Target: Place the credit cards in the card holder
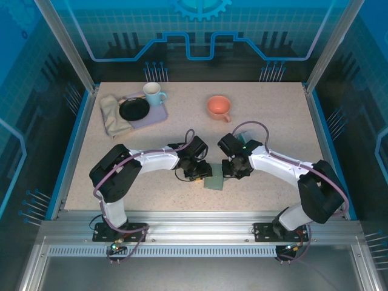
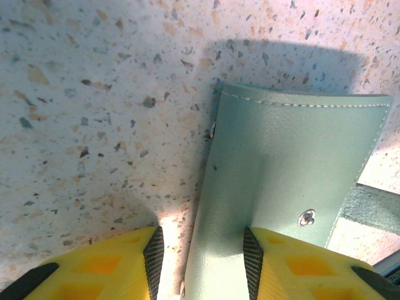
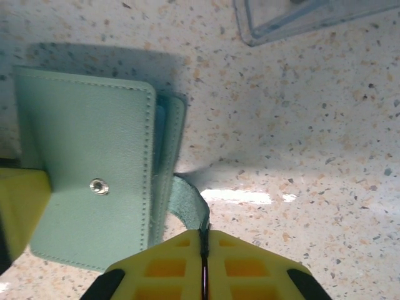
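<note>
1. The left arm (image 1: 151,160) and the right arm (image 1: 279,165) have white tubes and chunky black joints.
2. A thin purple-grey cable (image 1: 250,123) runs along each arm.
3. Each arm has a flat black base (image 1: 118,229).
4. The left gripper (image 2: 200,240) has yellow fingers (image 2: 300,269) with square hollows and black pads (image 2: 252,256).
5. The right gripper (image 3: 204,240) is yellow too.

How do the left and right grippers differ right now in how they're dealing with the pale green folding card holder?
Jaws: the left gripper stands open; the right gripper is shut.
Contact: the left has one yellow finger over the cover of the pale green stitched card holder, the other beside it over the speckled table; the right pinches the holder's narrow green strap.
Shared: both have yellow fingers and meet at that holder.
</note>
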